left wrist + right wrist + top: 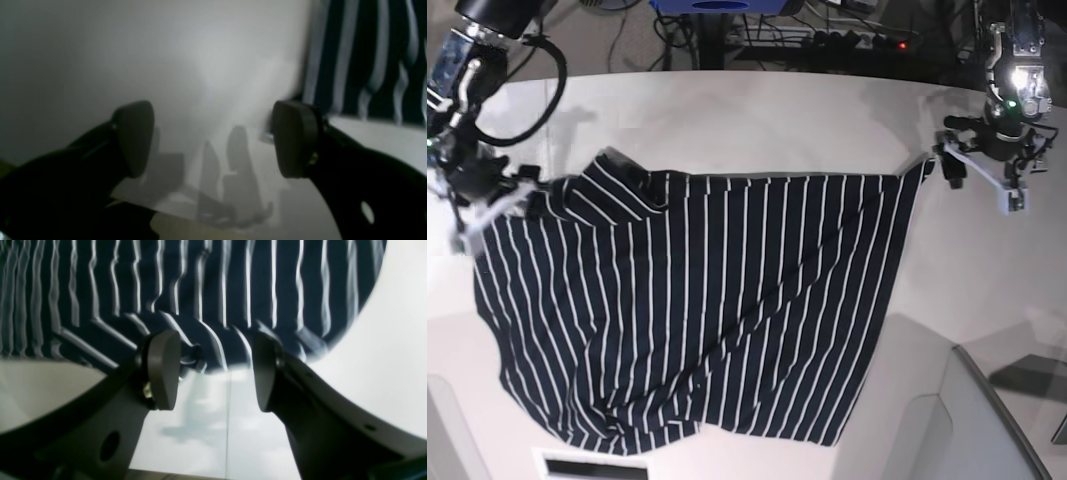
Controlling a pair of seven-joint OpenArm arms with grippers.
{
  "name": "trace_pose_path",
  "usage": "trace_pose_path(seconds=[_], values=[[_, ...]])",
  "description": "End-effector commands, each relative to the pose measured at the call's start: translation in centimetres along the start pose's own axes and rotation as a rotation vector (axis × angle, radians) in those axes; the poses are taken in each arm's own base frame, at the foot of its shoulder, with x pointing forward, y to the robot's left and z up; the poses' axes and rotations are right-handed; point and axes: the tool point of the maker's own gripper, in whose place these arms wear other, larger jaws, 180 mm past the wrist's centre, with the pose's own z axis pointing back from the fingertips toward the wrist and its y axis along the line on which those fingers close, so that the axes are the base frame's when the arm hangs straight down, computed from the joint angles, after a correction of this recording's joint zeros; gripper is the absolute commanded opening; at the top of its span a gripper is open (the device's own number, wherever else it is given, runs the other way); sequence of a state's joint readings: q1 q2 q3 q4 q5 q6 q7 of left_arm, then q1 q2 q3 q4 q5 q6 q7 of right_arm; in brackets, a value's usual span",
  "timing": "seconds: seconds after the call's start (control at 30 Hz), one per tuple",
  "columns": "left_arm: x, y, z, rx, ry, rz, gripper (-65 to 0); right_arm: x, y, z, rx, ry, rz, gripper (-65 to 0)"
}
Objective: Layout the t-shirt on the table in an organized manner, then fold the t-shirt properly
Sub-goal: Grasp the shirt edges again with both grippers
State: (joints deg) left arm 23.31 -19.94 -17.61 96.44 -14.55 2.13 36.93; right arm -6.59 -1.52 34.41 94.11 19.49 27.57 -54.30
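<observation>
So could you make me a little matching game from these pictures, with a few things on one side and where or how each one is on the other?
Things:
1. t-shirt
2. table
3. left gripper
4. right gripper

Descriptions:
A. white, bare along the far edge
B. dark with thin white stripes, spread out
C. open, at the shirt's corner on the base view's right
D. open, at the shirt's edge on the base view's left

Pairs: 1-B, 2-A, 3-C, 4-D

One t-shirt (697,300) lies on one table (757,125). Two arms reach over it, each with one gripper: the left gripper (977,178) and the right gripper (489,208), two in all.
</observation>
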Motion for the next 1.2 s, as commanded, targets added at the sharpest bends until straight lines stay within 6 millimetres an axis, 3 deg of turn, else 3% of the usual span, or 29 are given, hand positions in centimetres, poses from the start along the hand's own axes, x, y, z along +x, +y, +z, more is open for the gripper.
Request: trace_pose_path(seconds=[0.0,0.07,0.13,0.3,0.4,0.6,0.67,0.73,0.77,0.83,0.93,1.17], values=[[1.9,0.3,0.5,0.009,-0.061,-0.007,-11.8,0.8,-1.2,0.1,0.013,-0.037,-0.04,-32.7],[4.0,-0.3,0.8,-0.004,-0.115,-0.006,-13.2,-0.1,-2.6,-1.0,0.022,-0.014,-0.095,-32.9],[5.1,-1.6,0.6,-0.031,-0.139,-0.002,-20.7,-1.0,-3.5,-2.0,0.025,-0.017,-0.132,-32.9],[6.8,-4.5,-0.5,-0.09,-0.157,-0.012,-51.5,-1.2,-4.7,-4.0,0.031,-0.058,-0.199,-32.9],[6.3,-5.3,-1.4,-0.105,-0.133,-0.015,-63.7,-1.4,-5.0,-4.9,0.039,-0.041,-0.233,-32.9],[4.4,-4.7,-3.0,-0.088,-0.069,-0.002,-65.0,-1.8,-5.4,-5.2,0.039,-0.022,-0.238,-33.9],[3.8,-4.6,-3.8,-0.082,-0.044,0.008,-65.0,-1.8,-5.4,-5.3,0.04,-0.021,-0.239,-43.5],[3.6,-4.9,-4.5,-0.081,-0.029,0.027,-65.0,-1.8,-5.1,-5.2,0.051,-0.015,-0.225,-62.4],[3.7,-5.0,-4.8,-0.081,-0.029,0.036,-65.0,-1.9,-5.1,-5.2,0.054,-0.009,-0.221,-65.0],[4.1,-5.0,-5.3,-0.079,-0.053,0.04,-65.0,-2.5,-5.2,-5.0,0.049,0.033,-0.212,-62.9],[4.6,-6.5,-5.8,-0.109,-0.092,0.008,-65.0,-3.1,-5.8,-3.7,0.022,0.084,-0.176,-65.0],[4.7,-9.8,-7.3,-0.168,-0.088,-0.043,-65.0,-2.6,-7.9,-0.3,-0.147,0.18,0.015,-65.0]])
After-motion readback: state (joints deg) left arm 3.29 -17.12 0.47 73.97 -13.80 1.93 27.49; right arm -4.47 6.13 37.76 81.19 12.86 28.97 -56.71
